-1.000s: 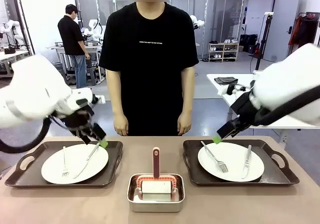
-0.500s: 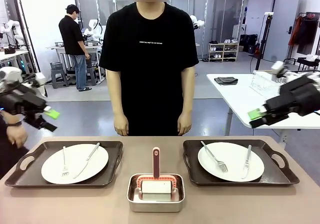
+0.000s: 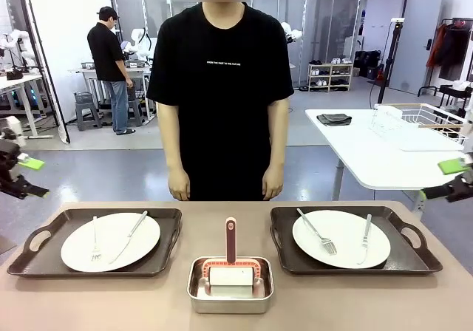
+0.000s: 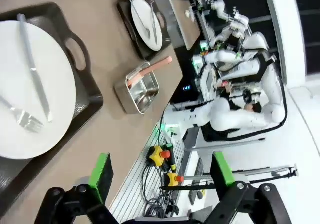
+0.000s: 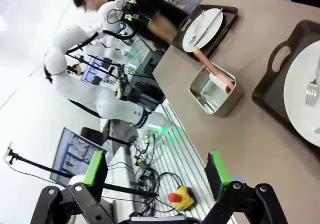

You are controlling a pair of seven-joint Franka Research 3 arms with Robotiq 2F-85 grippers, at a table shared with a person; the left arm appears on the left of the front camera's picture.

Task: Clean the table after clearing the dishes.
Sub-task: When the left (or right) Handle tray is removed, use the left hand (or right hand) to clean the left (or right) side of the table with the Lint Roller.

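Dishes (image 3: 137,246) on table (image 3: 111,301) | left hand (image 3: 33,178), right hand (image 3: 443,179) seemingly beyond its ends

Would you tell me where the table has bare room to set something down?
Bare table lies between the left tray and the right tray, beyond the steel pan, though the brush handle reaches into it. Narrower strips flank the pan, and the near corners are free. The trays are crowded: plates fill them.
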